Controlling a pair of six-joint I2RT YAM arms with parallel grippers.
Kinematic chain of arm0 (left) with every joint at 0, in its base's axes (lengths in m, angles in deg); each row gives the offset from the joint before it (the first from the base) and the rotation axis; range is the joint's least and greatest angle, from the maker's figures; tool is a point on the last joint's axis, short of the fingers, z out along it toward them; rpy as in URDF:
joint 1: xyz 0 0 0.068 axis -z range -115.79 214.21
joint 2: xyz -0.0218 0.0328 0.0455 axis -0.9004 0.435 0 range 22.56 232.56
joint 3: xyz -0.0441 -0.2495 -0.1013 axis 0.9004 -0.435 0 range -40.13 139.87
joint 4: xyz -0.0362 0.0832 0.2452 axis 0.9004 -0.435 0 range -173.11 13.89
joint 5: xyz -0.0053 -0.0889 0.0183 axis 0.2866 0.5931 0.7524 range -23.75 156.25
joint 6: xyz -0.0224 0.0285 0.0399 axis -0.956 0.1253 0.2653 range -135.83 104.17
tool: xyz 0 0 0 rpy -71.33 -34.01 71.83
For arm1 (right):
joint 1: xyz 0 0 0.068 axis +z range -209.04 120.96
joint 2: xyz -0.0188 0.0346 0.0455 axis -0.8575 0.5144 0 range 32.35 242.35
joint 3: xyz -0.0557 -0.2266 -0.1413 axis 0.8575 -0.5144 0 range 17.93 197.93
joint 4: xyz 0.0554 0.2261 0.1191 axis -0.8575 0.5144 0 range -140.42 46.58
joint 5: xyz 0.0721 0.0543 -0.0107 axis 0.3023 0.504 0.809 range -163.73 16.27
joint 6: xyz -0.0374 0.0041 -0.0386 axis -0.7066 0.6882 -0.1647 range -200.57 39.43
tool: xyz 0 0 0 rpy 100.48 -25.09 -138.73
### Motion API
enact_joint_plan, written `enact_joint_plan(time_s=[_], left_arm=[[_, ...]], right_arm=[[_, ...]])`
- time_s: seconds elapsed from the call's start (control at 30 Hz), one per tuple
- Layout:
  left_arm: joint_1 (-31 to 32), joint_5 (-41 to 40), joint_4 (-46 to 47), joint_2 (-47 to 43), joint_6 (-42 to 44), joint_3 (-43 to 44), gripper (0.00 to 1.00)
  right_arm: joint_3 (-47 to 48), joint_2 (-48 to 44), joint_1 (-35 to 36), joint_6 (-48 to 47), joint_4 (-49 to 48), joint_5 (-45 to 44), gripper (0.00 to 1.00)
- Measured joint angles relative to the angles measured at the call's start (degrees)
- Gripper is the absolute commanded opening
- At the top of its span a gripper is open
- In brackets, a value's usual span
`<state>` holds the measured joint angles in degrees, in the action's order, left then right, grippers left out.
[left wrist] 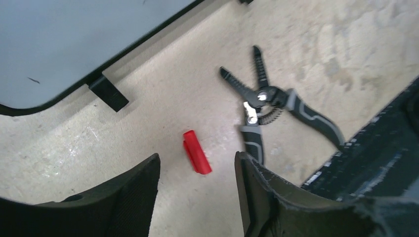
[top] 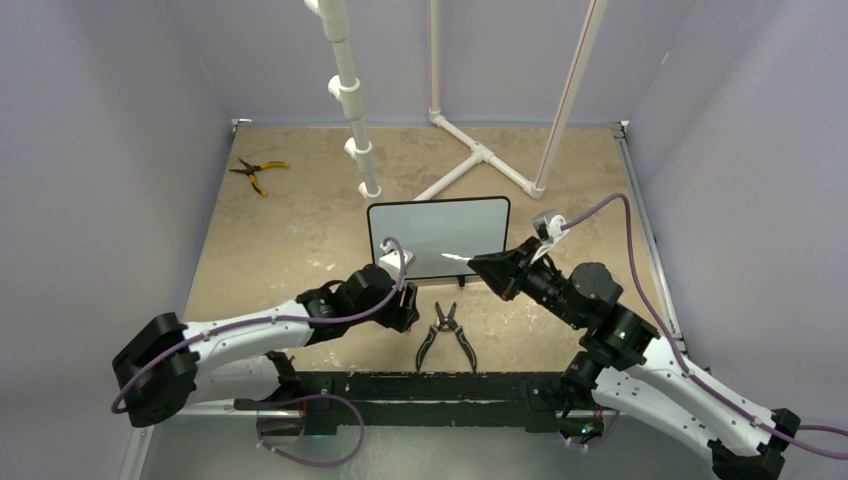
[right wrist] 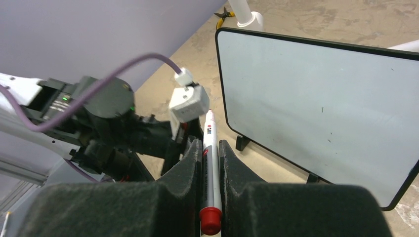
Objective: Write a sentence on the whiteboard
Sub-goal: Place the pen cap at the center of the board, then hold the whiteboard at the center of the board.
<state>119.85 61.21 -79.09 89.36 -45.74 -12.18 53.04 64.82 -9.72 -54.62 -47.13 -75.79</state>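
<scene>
**Top external view.** The whiteboard stands upright at the table's centre, a rounded rectangle in a thin black frame. The right gripper sits just beside the board's lower right corner, clamped on a white marker that points left across the board's bottom edge. Contact between tip and board cannot be determined. The left gripper is low, near the board's lower left corner. Black-handled wire strippers lie between the arms. Yellow-handled pliers lie well apart at the far left.

**Left wrist view.** The left gripper has its jaws spread and holds nothing. Its textured black fingers flank a small red cylindrical cap lying on the mottled beige table. The whiteboard fills the upper left, one black foot on the table. The wire strippers lie with their handles splayed to the right.

**Right wrist view.** The right gripper pinches the marker lengthwise, its red end cap nearest the camera. The whiteboard stands just right of the tip, its smooth matte face marked only by tiny dark specks.
</scene>
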Motion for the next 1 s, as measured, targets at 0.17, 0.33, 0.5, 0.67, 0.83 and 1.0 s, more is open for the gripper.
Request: enact_joint_plan(time_s=[0.17,0.33,0.5,0.67,0.83,1.0], left_arm=[[-2.69,3.67,-8.2,-8.35,0.57,6.71,0.58],[-16.31,12.24,-12.81,-12.33,3.91,13.29,0.58],[-25.51,19.43,-17.31,-9.09,9.57,18.16,0.57],[-31.95,22.77,-19.37,-6.88,14.27,21.42,0.52],[-37.97,26.08,-15.89,-6.99,16.06,20.98,0.49],[-40.35,31.82,-10.73,-6.16,17.14,18.1,0.43]], right_arm=[[0.0,-0.31,0.0,-0.04,-1.7,1.11,0.0],[-1.55,-0.48,0.0,0.02,-6.08,2.6,0.0],[-3.17,2.36,0.0,0.52,-11.21,2.64,0.0],[-5.77,7.72,0.0,1.29,-19.58,1.14,0.0],[-8.17,14.25,0.02,1.92,-27.76,-2.19,0.0],[-8.22,20.94,0.46,2.03,-35.32,-4.66,0.0]])
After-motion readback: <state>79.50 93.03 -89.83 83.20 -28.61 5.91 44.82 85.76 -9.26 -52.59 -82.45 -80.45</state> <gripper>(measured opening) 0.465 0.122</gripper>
